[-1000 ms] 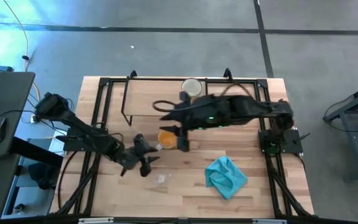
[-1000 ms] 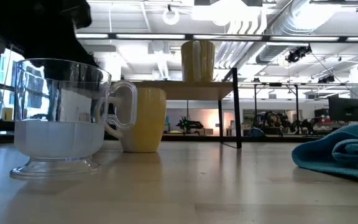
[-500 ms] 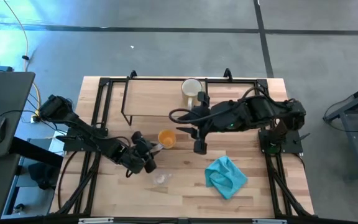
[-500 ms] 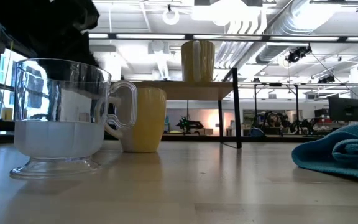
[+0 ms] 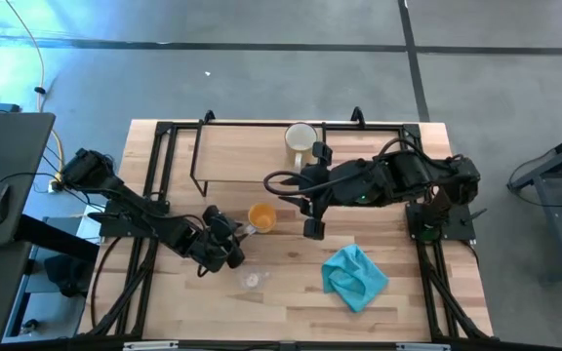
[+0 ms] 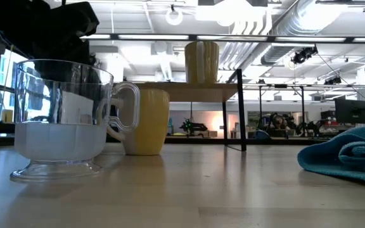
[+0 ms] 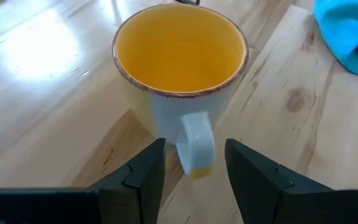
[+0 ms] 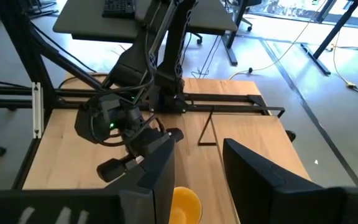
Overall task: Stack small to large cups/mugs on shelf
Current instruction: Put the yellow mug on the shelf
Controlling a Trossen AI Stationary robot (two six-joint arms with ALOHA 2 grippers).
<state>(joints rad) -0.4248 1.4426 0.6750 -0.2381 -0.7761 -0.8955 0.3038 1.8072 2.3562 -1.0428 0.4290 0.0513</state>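
Note:
The orange mug [image 5: 261, 216] stands upright on the table, its handle [image 7: 194, 140] turned toward my left gripper [image 7: 194, 165]. That gripper is open, low over the table, with one finger on either side of the handle and touching nothing. The cream-white mug [image 5: 301, 136] stands on the shelf [image 5: 232, 156]. The small clear glass cup [image 5: 252, 280] stands on its foot on the table, nearer the front edge. My right gripper [image 5: 312, 224] hangs open, high above the table to the right of the orange mug, with nothing between its fingers [image 8: 160, 168].
A crumpled teal-blue cloth [image 5: 355, 276] lies on the table at the front right. In the low view the clear cup [image 6: 62, 120] stands close in front, the orange mug [image 6: 147, 120] behind it, and the shelf's black wire legs [image 6: 241, 114] behind that.
My right gripper has drawn away from above the orange mug toward the table's right edge, then stopped. My left gripper has stayed in place but turned and tipped toward the orange mug. The mugs and the cup have not moved.

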